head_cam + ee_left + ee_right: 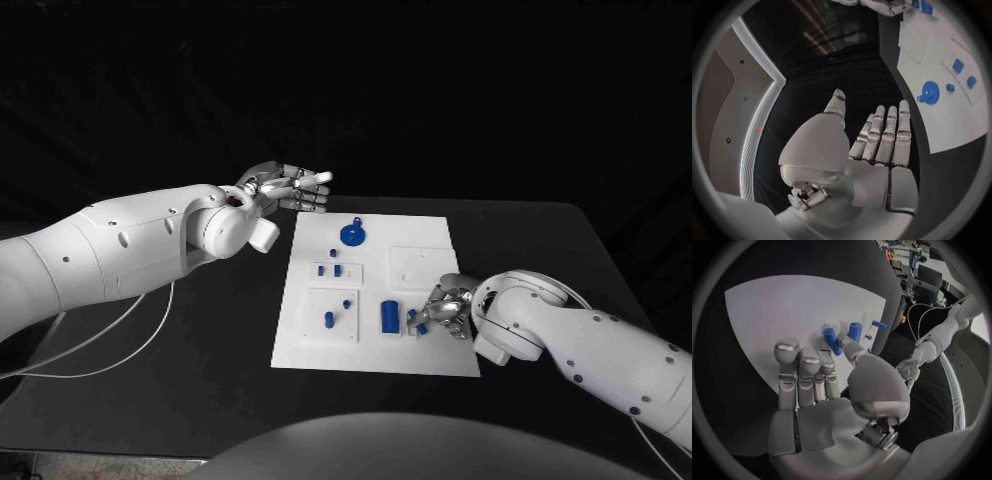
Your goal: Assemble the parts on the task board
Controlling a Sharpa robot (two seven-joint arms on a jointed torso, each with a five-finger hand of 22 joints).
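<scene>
The white task board (pixel 433 240) lies mid-table. On it are a round blue part (pixel 353 235), several small blue pegs (pixel 338 269) and a larger blue cylinder (pixel 389 316). My right hand (pixel 444 308) is low over the board's near right side, its fingertips at one blue peg (pixel 417 322). In the right wrist view the thumb tip lies against a blue peg (pixel 831 340); whether the hand (pixel 826 390) grips it is unclear. My left hand (pixel 289 188) hovers beyond the board's far left corner, fingers spread and holding nothing. Its wrist view shows the palm (pixel 873 150) beside the board (pixel 942 125) and the round part (pixel 929 92).
White cables (pixel 123 335) trail over the black table (pixel 202 380) under my left arm. Raised white panels (pixel 418 265) sit on the board. The table's right edge (pixel 627 270) runs close behind my right arm.
</scene>
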